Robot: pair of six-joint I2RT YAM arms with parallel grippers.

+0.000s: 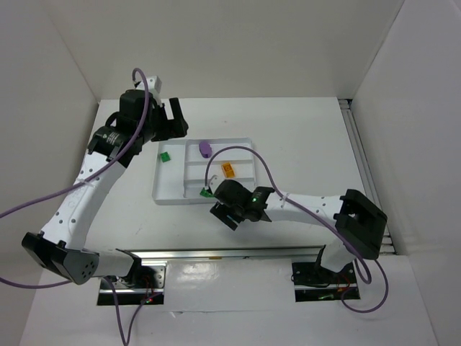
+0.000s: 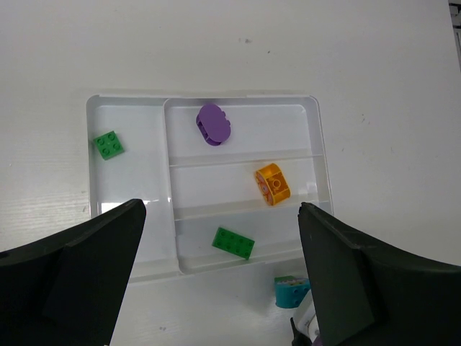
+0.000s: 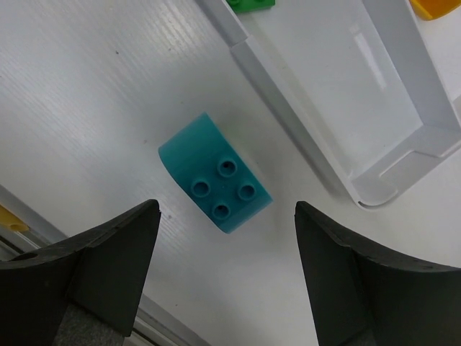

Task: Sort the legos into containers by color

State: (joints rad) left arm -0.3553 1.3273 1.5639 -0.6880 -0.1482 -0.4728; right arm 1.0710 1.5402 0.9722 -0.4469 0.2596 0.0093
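While r. pincer (image 3: 225,231) hangs spread over smooth cyan half-round 4-stud brick (image 3: 215,175), l. pincer (image 2: 222,216) spread above white tray (image 2: 324,173).

I count five bricks and one shallow white tray (image 2: 130,187); seen from my left wrist, it has a long compartment down its nine o'clock side and three short ones stacked beside that. A small green square brick (image 2: 108,145) lies flat, studs up, in the long compartment. A purple rounded brick (image 2: 213,124) sits in the twelve o'clock short compartment, an orange curved brick (image 2: 272,184) in the middle one, and a green oblong brick (image 2: 233,243) in the six o'clock one. The cyan brick (image 3: 215,184), four studs up and one side curved, lies outside the tray, near its wall without touching, at five o'clock of the oblong one.
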